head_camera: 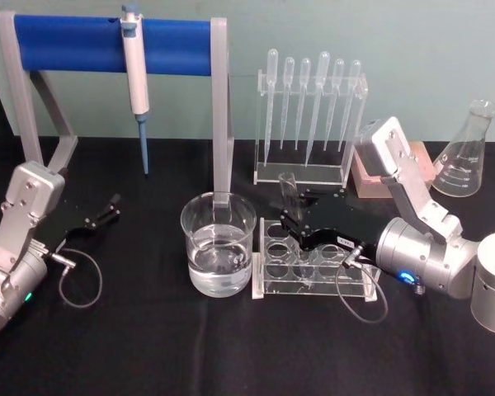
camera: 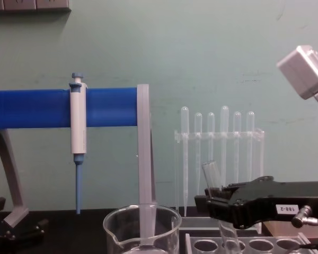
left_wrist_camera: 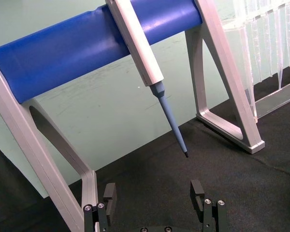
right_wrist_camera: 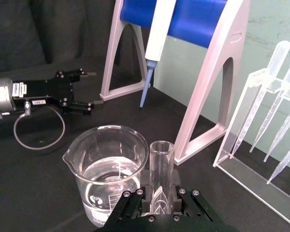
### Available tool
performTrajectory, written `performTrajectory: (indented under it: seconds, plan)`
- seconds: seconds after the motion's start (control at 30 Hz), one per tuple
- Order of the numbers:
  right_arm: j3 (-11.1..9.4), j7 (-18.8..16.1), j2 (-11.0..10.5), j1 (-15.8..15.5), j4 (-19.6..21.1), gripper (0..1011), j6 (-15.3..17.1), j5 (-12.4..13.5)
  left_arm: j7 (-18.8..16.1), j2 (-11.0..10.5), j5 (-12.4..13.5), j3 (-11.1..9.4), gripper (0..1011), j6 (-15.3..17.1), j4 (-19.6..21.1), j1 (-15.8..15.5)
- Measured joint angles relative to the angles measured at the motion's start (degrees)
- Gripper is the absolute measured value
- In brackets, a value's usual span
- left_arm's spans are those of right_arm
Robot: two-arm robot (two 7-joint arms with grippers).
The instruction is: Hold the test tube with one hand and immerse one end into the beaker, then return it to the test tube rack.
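Clamping the test tube (head_camera: 288, 190), jaws of the right gripper (head_camera: 293, 223) hide its middle.

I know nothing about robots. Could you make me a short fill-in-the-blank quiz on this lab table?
1. The right pincer is shut on a glass ____.
2. The left pincer lies at the table's left side, its fingers ____.
3. The clear stand behind the test tube rack holds ____ plastic pipettes.
4. The beaker stands on the robot's ____ of the rack.
Missing words: test tube; open; six; left.
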State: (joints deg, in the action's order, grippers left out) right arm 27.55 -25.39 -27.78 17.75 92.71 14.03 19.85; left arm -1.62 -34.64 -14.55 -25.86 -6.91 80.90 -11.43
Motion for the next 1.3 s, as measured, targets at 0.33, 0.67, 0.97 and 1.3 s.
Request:
performTrajectory:
  seconds: [0.33,0.67,0.97,1.3]
  plan:
    - [-3.87,1.96,-0.06,-3.64,5.14,224,-2.52,2.33,0.00,0.00,0.00,0.00,1000,0.00,0.00,0.00]
    - [-8.17,4.84,0.07,-6.81,10.59,224,-4.37,5.00,0.00,0.00,0.00,0.00,1000,0.00,0.00,0.00]
    - [-8.44,5.16,0.16,-7.04,10.72,224,-4.41,5.24,0.00,0.00,0.00,0.00,1000,0.00,0.00,0.00]
    - [-8.30,5.09,0.12,-6.95,10.72,224,-4.41,5.16,0.00,0.00,0.00,0.00,1000,0.00,0.00,0.00]
